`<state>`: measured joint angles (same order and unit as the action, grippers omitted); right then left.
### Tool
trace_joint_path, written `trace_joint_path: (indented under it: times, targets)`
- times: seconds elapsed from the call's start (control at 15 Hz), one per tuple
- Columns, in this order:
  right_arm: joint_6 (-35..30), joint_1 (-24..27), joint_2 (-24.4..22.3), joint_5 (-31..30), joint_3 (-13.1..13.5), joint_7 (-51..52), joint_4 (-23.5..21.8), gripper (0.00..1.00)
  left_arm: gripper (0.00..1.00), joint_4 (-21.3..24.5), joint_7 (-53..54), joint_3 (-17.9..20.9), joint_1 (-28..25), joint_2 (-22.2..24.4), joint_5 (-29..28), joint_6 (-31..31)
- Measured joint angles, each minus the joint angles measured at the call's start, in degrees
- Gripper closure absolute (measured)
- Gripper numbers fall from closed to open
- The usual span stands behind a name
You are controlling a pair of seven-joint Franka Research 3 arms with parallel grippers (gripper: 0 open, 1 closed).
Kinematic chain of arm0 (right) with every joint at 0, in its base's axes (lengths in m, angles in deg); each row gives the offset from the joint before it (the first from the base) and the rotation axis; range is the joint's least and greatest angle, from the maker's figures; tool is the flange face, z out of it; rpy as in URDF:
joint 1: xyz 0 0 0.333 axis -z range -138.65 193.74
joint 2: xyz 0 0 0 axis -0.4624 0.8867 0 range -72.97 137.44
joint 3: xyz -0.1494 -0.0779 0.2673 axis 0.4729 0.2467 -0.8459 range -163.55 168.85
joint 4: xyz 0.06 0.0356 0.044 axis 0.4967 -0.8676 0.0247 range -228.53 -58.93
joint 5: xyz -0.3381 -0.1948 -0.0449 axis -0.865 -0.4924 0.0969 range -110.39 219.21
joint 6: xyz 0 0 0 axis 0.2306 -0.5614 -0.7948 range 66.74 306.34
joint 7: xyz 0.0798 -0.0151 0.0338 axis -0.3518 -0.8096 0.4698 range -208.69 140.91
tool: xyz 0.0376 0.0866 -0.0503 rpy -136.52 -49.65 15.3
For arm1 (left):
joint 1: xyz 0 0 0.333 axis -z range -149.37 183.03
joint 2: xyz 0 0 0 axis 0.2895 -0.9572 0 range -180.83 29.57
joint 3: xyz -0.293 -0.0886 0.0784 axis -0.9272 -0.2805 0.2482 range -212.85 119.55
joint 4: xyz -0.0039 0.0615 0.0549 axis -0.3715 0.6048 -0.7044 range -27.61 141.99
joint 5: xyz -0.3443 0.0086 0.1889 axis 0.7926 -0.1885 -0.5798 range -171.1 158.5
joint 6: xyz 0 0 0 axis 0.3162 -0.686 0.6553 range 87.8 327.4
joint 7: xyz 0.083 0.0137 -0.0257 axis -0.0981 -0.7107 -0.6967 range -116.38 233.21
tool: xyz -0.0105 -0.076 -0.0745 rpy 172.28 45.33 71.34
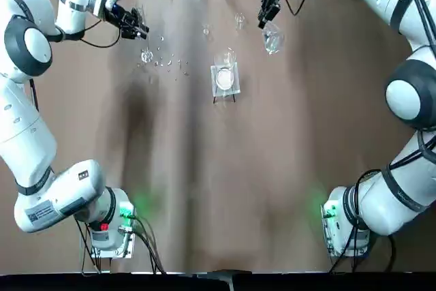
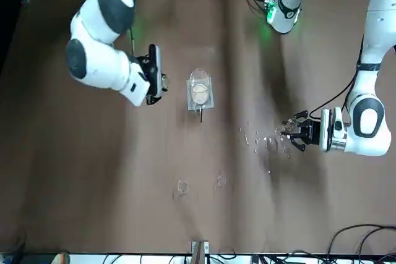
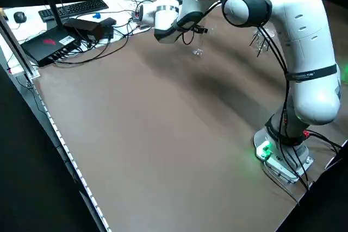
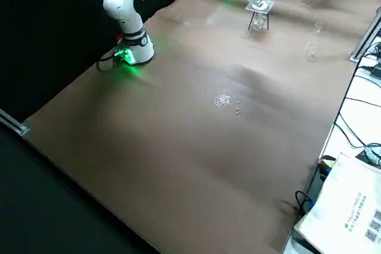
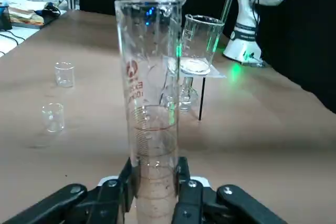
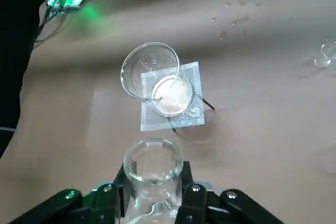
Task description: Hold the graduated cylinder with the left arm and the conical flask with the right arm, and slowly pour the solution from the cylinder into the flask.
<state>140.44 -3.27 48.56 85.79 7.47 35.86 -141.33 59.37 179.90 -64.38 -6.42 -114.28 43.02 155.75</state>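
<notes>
Left wrist view: graduated cylinder (image 5: 152, 114) upright in the air above table, clear glass with red scale and red logo, lettering unreadable, clamped low between left gripper (image 5: 153, 192) fingers. Right wrist view: conical flask (image 6: 153, 179), clear and open-mouthed, pinched at neck by right gripper (image 6: 153, 195), beside beaker (image 6: 152, 77) on white stand (image 6: 191, 114).
</notes>
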Motion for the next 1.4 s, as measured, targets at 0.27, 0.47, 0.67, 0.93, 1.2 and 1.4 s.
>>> trace_joint_path:
  times: [0.27, 0.47, 0.67, 0.93, 1.2, 1.4]
  targets:
    - [2.05, -1.68, 0.00, -2.02, 0.02, -2.14, 0.00, 0.60, 0.66, 2.71, 1.70, 0.01, -2.01, -0.43, 1.39, -0.03]
    - [2.62, -1.86, 0.00, -2.18, 0.03, -2.81, 0.00, 0.60, 0.66, 3.21, 3.86, 0.07, -2.67, -0.49, 1.44, 0.06]
    - [3.32, -2.57, 0.00, -2.19, 0.02, -3.22, 0.00, 0.60, 0.66, 3.37, 8.08, 0.22, -2.72, -0.79, 1.45, 0.94]
    - [3.72, -4.16, 0.00, -4.66, 0.02, -4.15, -0.01, 0.60, 0.66, 3.52, 11.86, 0.32, -2.93, -2.22, 1.45, 1.74]
    - [4.10, -6.58, 0.00, -7.10, 0.03, -6.29, -0.02, 0.60, 0.66, 3.53, 13.65, 0.36, -3.30, -3.61, 1.47, 2.27]
    - [4.91, -7.78, 0.00, -8.08, 0.03, -7.68, -0.02, 0.60, 0.66, 3.54, 14.20, 0.38, -3.51, -3.80, 1.47, 2.36]
